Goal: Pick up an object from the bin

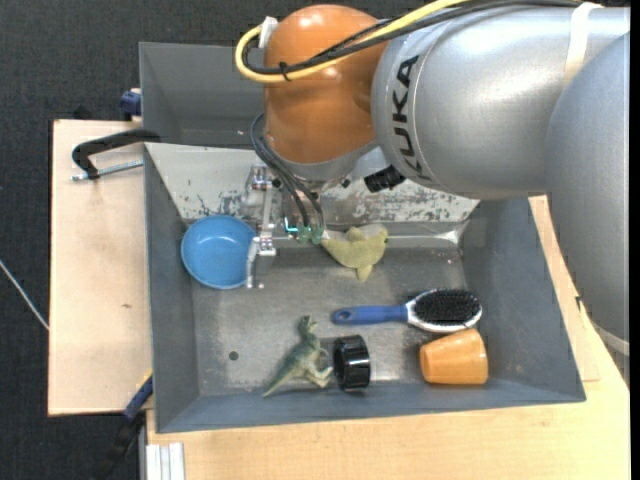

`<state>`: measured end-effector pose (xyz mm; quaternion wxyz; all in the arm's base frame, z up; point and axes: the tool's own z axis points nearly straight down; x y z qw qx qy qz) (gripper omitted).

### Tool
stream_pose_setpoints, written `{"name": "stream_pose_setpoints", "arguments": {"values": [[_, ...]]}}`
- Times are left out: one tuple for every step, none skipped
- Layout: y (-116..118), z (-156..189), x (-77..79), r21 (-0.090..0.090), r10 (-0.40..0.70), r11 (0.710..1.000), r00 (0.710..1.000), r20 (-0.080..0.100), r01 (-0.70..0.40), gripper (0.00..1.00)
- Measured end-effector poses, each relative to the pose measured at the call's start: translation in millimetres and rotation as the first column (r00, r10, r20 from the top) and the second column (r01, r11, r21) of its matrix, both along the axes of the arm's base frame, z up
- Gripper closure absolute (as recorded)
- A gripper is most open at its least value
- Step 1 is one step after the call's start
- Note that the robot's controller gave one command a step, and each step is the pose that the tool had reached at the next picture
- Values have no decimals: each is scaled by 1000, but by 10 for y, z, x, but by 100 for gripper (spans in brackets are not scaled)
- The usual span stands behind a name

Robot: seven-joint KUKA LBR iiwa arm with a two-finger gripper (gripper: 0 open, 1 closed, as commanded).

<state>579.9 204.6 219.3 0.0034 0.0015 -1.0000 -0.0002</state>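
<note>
The pincer (262, 253) stands low in the grey metal bin (190, 338), its tip at the near rim of the round blue plastic bowl (215, 251) just to its left in the camera view. This placement is judged to suit a grip on that thin rim, though whether the pincer is wide or narrow cannot be told. The bowl is smooth, shallow and mouth-up. Just right of the pincer lies a pale yellow crumpled soft lump (358, 248), while the blue-handled hairbrush (420, 313), orange plastic cup (453, 358), green toy dinosaur (298, 360) and black round cap (350, 361) lie well apart, nearer the camera.
</note>
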Motion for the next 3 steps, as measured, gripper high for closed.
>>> {"name": "stream_pose_setpoints", "arguments": {"values": [[-462,-1484,87,5,-61,998,998,13,61,0],[-438,-1406,112,9,-58,998,998,20,58,100],[-334,1333,15,6,-67,998,998,22,67,100]]}}
